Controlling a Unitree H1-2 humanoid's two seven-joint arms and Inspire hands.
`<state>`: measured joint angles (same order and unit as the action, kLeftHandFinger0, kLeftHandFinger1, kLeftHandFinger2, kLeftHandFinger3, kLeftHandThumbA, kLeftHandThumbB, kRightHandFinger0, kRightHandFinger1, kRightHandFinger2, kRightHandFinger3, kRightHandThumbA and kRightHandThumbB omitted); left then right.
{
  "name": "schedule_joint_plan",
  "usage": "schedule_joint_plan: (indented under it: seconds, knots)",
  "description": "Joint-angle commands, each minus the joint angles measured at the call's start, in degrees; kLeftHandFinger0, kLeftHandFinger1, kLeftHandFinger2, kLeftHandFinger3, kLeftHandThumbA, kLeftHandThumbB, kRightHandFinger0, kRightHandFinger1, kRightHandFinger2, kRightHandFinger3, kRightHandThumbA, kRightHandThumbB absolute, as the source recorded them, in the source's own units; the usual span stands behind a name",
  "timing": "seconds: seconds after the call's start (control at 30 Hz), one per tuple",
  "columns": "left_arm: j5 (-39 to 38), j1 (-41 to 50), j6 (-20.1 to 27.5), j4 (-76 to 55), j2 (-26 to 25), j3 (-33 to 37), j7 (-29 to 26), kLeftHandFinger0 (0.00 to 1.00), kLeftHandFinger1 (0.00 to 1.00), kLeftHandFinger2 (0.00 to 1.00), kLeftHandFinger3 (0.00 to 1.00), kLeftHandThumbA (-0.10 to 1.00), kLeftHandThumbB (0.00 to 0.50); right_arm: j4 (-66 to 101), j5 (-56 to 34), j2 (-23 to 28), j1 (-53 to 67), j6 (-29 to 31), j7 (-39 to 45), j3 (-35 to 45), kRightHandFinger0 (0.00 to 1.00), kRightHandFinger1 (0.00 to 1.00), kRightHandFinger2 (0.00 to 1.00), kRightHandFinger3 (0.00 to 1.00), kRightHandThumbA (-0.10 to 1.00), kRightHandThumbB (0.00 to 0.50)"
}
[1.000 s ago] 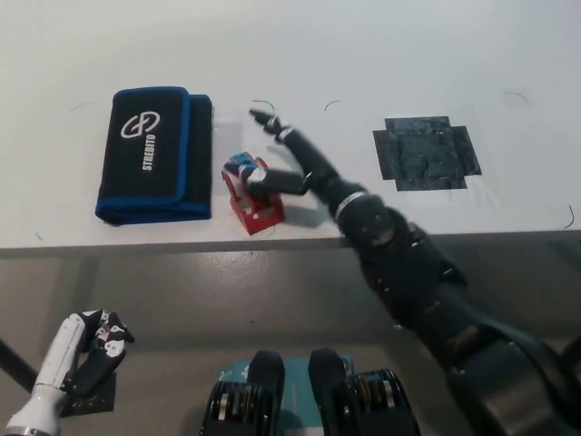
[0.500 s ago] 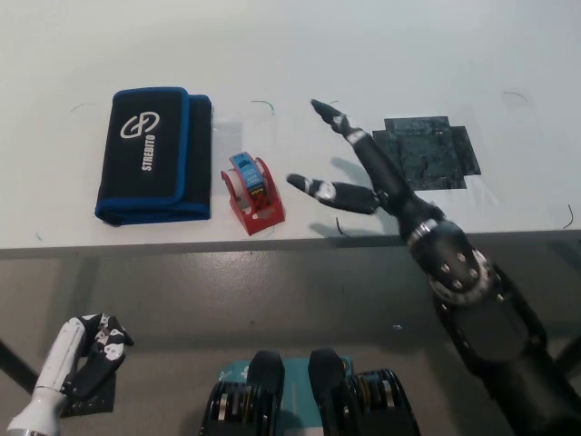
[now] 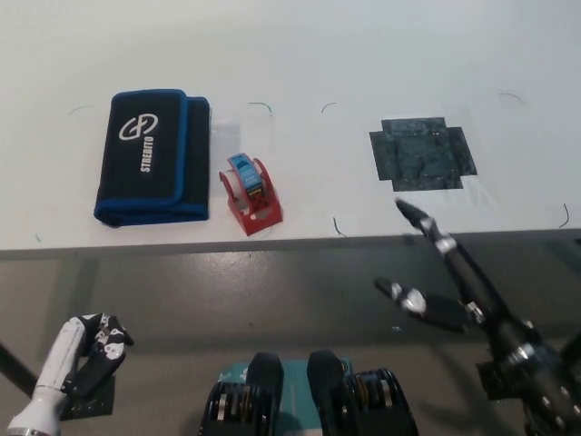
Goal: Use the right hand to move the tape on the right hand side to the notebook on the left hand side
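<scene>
White bench [image 3: 363, 54] fills the upper part of the head view; its front edge runs across just below the middle, with grey floor [image 3: 227, 300] beneath.

Tape [image 3: 251, 191]: a red dispenser carrying a blue roll, standing on the bench near the front edge. It sits just right of the notebook [image 3: 152, 155], beside its lower right corner, with a narrow strip of bench between them as far as can be seen. Not on the notebook.

Notebook: black case-like cover with blue edging and a white logo with lettering, lying flat on the left part of the bench.

Dark patch [image 3: 422, 153]: cross-shaped, black, on the right part of the bench surface, well apart from the tape. A few small dark curved marks are scattered over the bench top.

Right robot hand [image 3: 436, 272]: black, low at the right of the view, in front of the bench edge and over the floor area. Fingers spread apart, one reaching up toward the bench edge, another pointing left. It holds nothing and is well clear of the tape.

Left robot hand [image 3: 91, 350]: white forearm with dark fingers, at the lower left corner, below the bench level. Fingers look curled inward, but whether they are fully closed cannot be told from this angle. Nothing seen in its grasp.
</scene>
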<state>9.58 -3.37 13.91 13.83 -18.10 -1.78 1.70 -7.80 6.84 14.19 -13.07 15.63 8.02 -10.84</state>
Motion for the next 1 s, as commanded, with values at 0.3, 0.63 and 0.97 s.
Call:
schedule_joint_plan:
  seconds: [0.3,0.63,0.97]
  knots:
    - [-0.42,-1.66,0.35,-1.27,-1.04,-0.61,0.14,0.01,0.0,0.09,0.23,0.26,0.097,2.27,-2.58,4.2,9.5,4.23,1.85,3.52,1.0,1.0,1.0,1.0,0.85,0.407]
    - [0.2,-0.03,1.58,1.07,-0.33,-0.6,-0.88,0.01,0.0,0.05,0.2,0.27,0.1,-5.48,-3.76,2.46,7.03,5.79,1.97,4.19,1.0,1.0,1.0,1.0,0.9,0.42]
    - [-1.2,-0.26,1.59,1.15,0.03,-1.23,-0.63,0.03,0.0,0.05,0.19,0.27,0.127,-8.93,-3.33,2.53,4.88,5.67,3.14,3.66,1.0,1.0,1.0,1.0,0.86,0.407]
